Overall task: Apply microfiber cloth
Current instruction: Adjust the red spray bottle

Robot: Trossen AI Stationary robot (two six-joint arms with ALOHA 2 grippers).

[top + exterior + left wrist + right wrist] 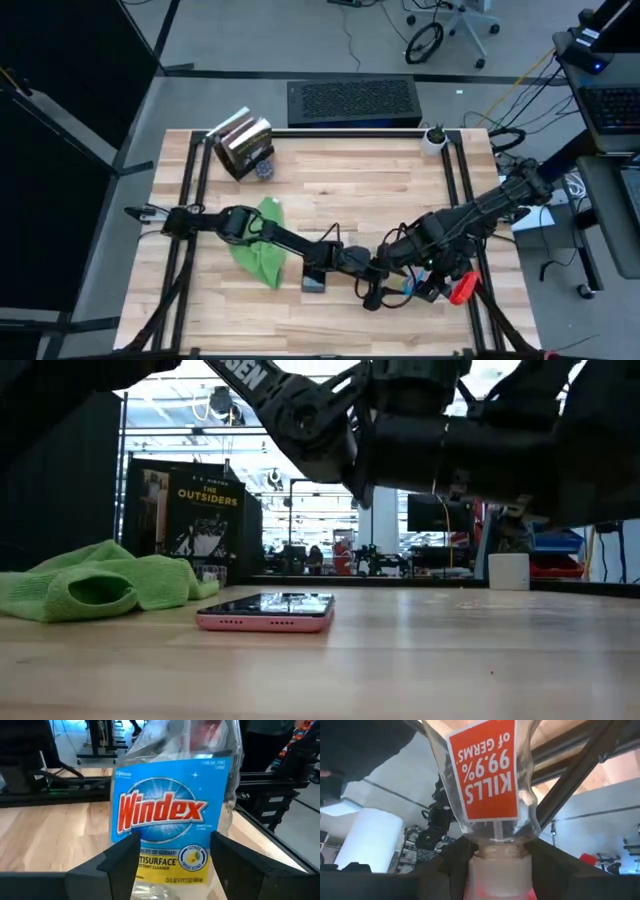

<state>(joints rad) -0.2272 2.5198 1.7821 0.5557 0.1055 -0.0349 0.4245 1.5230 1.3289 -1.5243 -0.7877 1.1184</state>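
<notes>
Currently both grippers are grasping the clear plastic spray bottle [170, 820] near the tabletop's right front edge; next, releasing it and fetching the bright green microfiber cloth [262, 243].

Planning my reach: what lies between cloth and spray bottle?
The phone, flat on the table, with the left arm stretched above it toward the spray bottle; high view.

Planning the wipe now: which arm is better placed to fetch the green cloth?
Probably left. The microfiber cloth lies on the left arm's side, under its forearm; the right gripper is farther off, jaws shut on the neck of the spray bottle. The left gripper faces that bottle.
</notes>
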